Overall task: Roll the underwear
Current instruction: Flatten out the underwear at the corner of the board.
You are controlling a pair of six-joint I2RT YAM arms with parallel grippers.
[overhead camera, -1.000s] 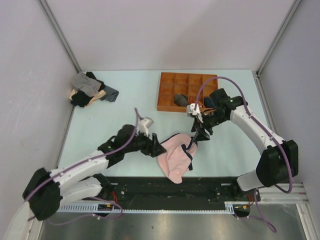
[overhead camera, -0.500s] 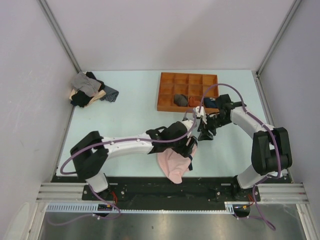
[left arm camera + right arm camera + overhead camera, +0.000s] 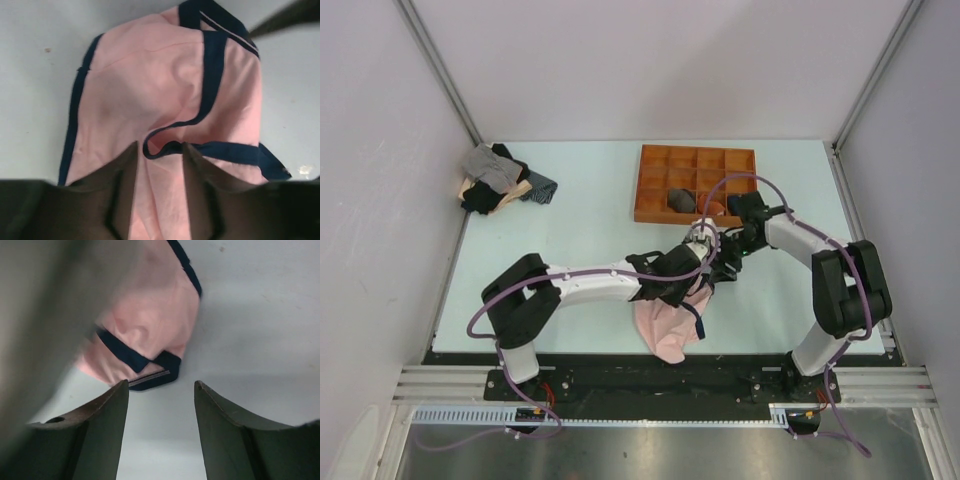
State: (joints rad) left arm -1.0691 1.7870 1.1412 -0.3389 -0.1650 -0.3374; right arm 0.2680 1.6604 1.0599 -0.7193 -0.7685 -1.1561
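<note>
The underwear (image 3: 665, 322) is a light-pink piece with navy edging, lying crumpled on the table in front of the arm bases. My left gripper (image 3: 694, 282) is down on its far right part. In the left wrist view the underwear (image 3: 165, 85) fills the frame, and the left gripper (image 3: 159, 146) stands partly open with a creased fold and a loop of navy edging between its fingers. My right gripper (image 3: 725, 262) hovers just right of it, open. In the right wrist view the right gripper (image 3: 161, 384) has only bare table between its fingers, with a navy corner of the underwear (image 3: 150, 325) just ahead.
An orange compartment tray (image 3: 695, 152) stands at the back right with rolled bundles (image 3: 681, 201) in its front cells. A pile of grey, black and tan garments (image 3: 498, 180) lies at the back left. The left arm (image 3: 600, 283) stretches across the table's middle.
The left arm has swung right and come down onto the underwear, its jaws narrowing around a fold. The right gripper has drawn closer to the left gripper, still open.
</note>
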